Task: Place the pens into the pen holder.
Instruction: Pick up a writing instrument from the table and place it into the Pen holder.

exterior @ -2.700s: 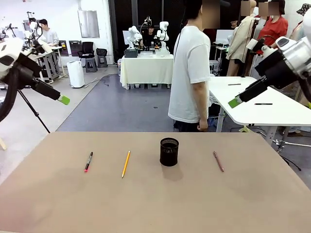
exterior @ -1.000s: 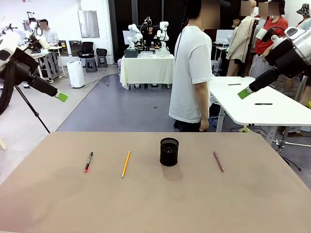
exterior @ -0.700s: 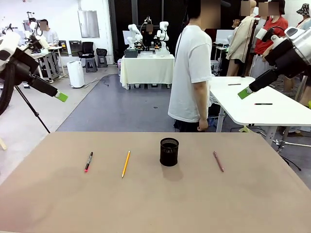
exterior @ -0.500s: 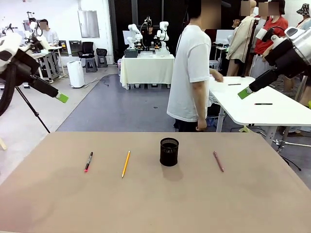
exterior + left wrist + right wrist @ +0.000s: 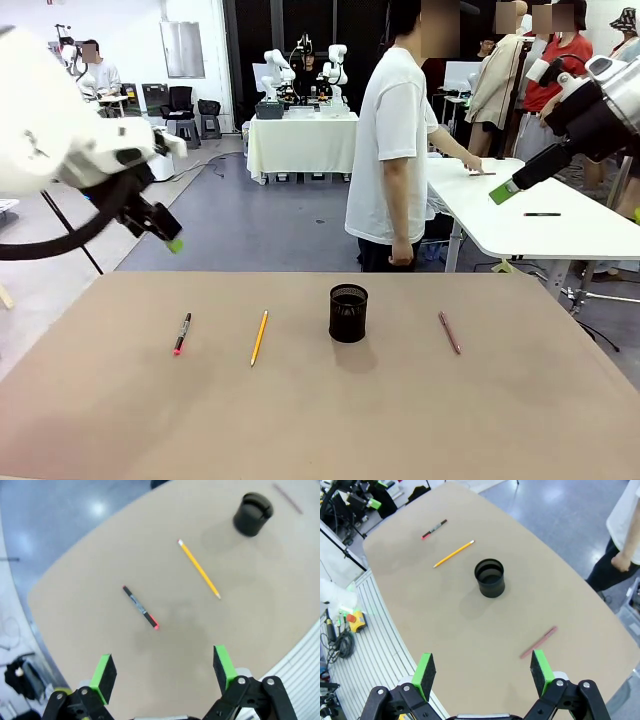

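On the tan table [image 5: 320,420] a black mesh pen holder [image 5: 348,312] stands upright near the middle. Left of it lie an orange-yellow pencil [image 5: 259,337] and a black marker with a red end [image 5: 182,333]; to its right lies a brownish-pink pen [image 5: 450,332]. My left gripper [image 5: 172,242] hangs open above the table's far left edge. Its wrist view looks down on the marker [image 5: 140,607], pencil [image 5: 199,569] and holder [image 5: 253,514]. High at the back right, off the table, my right gripper [image 5: 503,190] is open too, looking down on the holder [image 5: 489,578] and pink pen [image 5: 538,642].
A person in a white T-shirt [image 5: 395,150] stands at the table's far edge, turned away, one hand on a white side table [image 5: 540,225] at the back right. A ribbed platform [image 5: 375,645] with cables runs along the table's near side.
My left arm has swung in from the far left and dropped toward the table's back left edge. The person has turned and reached to the white table. The right arm has shifted slightly up and to the right.
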